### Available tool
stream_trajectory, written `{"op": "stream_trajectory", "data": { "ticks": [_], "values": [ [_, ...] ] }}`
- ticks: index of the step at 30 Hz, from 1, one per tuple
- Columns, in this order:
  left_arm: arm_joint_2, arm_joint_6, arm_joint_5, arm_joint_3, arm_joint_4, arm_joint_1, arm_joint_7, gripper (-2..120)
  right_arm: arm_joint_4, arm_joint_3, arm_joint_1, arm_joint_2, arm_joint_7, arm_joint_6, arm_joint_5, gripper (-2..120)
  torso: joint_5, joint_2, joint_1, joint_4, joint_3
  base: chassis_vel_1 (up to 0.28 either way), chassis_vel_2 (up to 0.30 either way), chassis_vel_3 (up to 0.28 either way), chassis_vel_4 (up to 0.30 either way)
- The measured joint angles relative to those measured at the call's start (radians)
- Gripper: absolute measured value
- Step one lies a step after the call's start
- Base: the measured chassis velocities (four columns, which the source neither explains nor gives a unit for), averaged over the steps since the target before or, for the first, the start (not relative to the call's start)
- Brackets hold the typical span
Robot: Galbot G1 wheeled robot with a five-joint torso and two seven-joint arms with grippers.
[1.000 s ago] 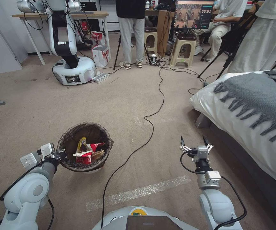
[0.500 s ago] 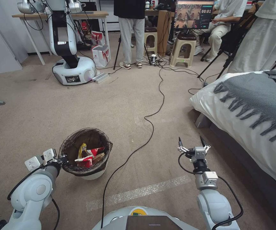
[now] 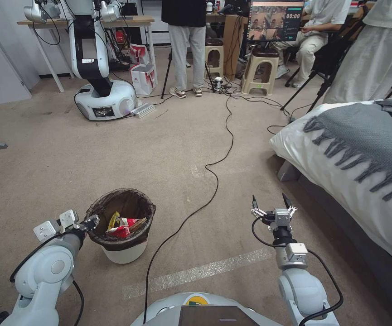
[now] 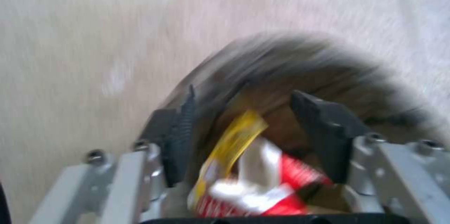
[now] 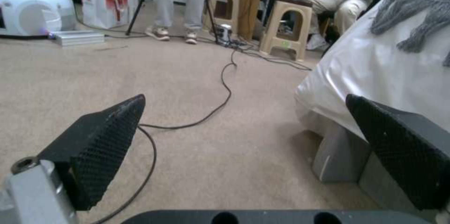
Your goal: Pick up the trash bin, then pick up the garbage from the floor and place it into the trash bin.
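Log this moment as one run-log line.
left gripper: at bin rim | bin: upright on floor, wrappers inside | right gripper: open, idle above floor

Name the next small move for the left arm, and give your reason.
Probably draw the left gripper straight back off the rim. The trash bin stands upright on the floor with the wrappers inside, the fingers are spread, and no loose litter shows nearby. The right gripper hangs open near the bed.
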Motion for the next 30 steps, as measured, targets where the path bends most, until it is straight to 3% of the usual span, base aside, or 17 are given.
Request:
{"op": "stream_trajectory", "data": {
  "ticks": [3, 5, 7, 8, 11, 12, 13, 15, 16, 18, 19, 22, 23, 26, 30],
  "values": [
    [-0.006, 0.000, 0.063, -0.015, -0.063, 0.003, 0.043, 66, 0.000, 0.002, 0.001, -0.001, 0.001, 0.000, 0.001, 100, 0.0005, 0.000, 0.000, 0.0000, 0.000, 0.000, 0.000, 0.000, 0.000],
    [-0.010, 0.000, 0.061, -0.019, -0.107, 0.004, 0.045, 71, 0.001, 0.003, 0.003, -0.002, 0.001, 0.000, 0.002, 100, 0.0002, 0.000, 0.000, 0.0000, 0.000, 0.000, 0.000, 0.000, 0.000],
    [-0.021, -0.028, 0.110, -0.014, -0.175, 0.014, 0.041, 84, 0.004, 0.002, 0.011, -0.001, 0.023, 0.000, 0.005, 100, 0.0003, 0.000, 0.000, -0.0002, 0.000, 0.000, 0.000, 0.000, 0.000],
    [-0.021, -0.028, 0.110, -0.014, -0.175, 0.014, 0.041, 84, 0.004, 0.002, 0.011, -0.001, 0.023, 0.000, 0.005, 100, 0.0003, 0.000, 0.000, -0.0002, 0.000, 0.000, 0.000, 0.000, 0.000],
    [-0.058, -0.229, 0.376, -0.012, -0.229, 0.061, 0.146, 96, 0.034, -0.003, 0.010, 0.006, 0.061, -0.009, 0.022, 100, 0.0004, 0.000, 0.000, 0.0002, 0.000, 0.000, 0.000, 0.000, 0.000],
    [-0.058, -0.229, 0.376, -0.012, -0.229, 0.061, 0.146, 96, 0.034, -0.003, 0.010, 0.006, 0.061, -0.009, 0.022, 100, 0.0004, 0.000, 0.000, 0.0002, 0.000, 0.000, 0.000, 0.000, 0.000],
    [-0.068, -0.304, 0.449, -0.014, -0.229, 0.081, 0.183, 99, 0.053, -0.003, 0.000, 0.009, 0.074, -0.014, 0.027, 100, 0.0005, 0.000, 0.000, 0.0004, 0.000, 0.000, 0.000, 0.000, 0.000],
    [-0.084, -0.415, 0.538, -0.018, -0.198, 0.125, 0.256, 99, 0.094, -0.004, -0.020, 0.015, 0.114, -0.031, 0.037, 100, 0.0003, 0.000, 0.000, -0.0006, 0.000, 0.000, 0.000, 0.000, 0.000],
    [-0.084, -0.415, 0.538, -0.018, -0.198, 0.125, 0.256, 99, 0.094, -0.004, -0.020, 0.015, 0.114, -0.031, 0.037, 100, 0.0003, 0.000, 0.000, -0.0006, 0.000, 0.000, 0.000, 0.000, 0.000],
    [-0.109, -0.535, 0.615, -0.028, -0.136, 0.185, 0.345, 100, 0.127, -0.008, -0.027, 0.018, 0.148, -0.040, 0.041, 100, 0.0000, 0.000, 0.000, 0.0002, 0.000, 0.000, 0.000, 0.000, 0.000],
    [-0.109, -0.535, 0.615, -0.028, -0.136, 0.185, 0.345, 100, 0.127, -0.008, -0.027, 0.018, 0.148, -0.040, 0.041, 100, 0.0000, 0.000, 0.000, 0.0002, 0.000, 0.000, 0.000, 0.000, 0.000],
    [-0.147, -0.809, 0.717, -0.019, -0.005, 0.276, 0.426, 100, 0.157, -0.011, -0.033, 0.019, 0.154, -0.033, 0.040, 100, -0.0001, 0.000, 0.000, 0.0003, 0.000, 0.000, 0.000, 0.000, 0.000],
    [-0.147, -0.809, 0.717, -0.019, -0.005, 0.276, 0.426, 100, 0.157, -0.011, -0.033, 0.019, 0.154, -0.033, 0.040, 100, -0.0001, 0.000, 0.000, 0.0003, 0.000, 0.000, 0.000, 0.000, 0.000],
    [-0.177, -0.978, 0.791, 0.007, 0.108, 0.343, 0.369, 100, 0.157, -0.015, -0.054, 0.025, 0.155, -0.012, 0.037, 100, -0.0001, 0.000, 0.000, 0.0001, 0.000, 0.000, 0.000, 0.000, 0.000],
    [-0.187, -1.056, 0.827, 0.033, 0.170, 0.394, 0.308, 100, 0.147, -0.028, -0.100, 0.041, 0.151, 0.023, 0.020, 100, 0.0001, 0.000, 0.000, 0.0000, 0.000, 0.000, 0.000, 0.000, 0.000]
  ]
}}
